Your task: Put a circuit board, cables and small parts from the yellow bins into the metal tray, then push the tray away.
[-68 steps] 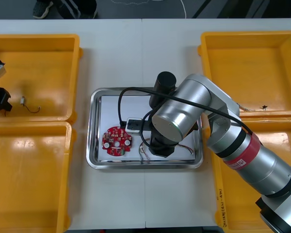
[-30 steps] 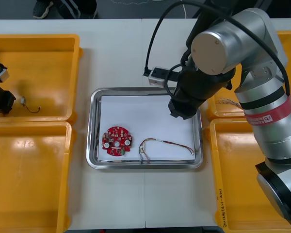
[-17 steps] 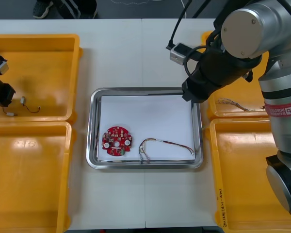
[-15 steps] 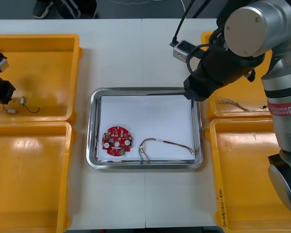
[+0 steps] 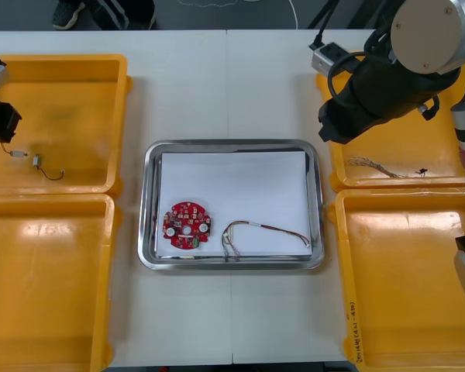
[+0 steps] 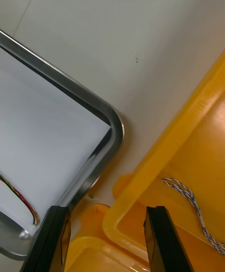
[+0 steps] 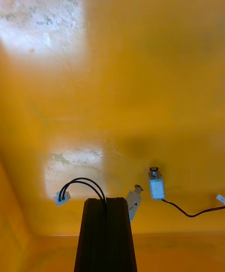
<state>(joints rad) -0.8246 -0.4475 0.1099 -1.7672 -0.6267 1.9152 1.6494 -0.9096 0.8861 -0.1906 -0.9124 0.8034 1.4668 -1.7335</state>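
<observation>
Metal tray (image 5: 234,143): spread right claw (image 6: 108,208) has withdrawn off it; left claw (image 7: 106,200) pinches black cable (image 7: 79,181).

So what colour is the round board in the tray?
The circuit board is red; the front view shows it best.

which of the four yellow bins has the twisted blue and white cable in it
The far yellow bin on the robot's right: the twisted blue and white cable lies on its floor near the tray-side wall. No other bin holds one.
</observation>
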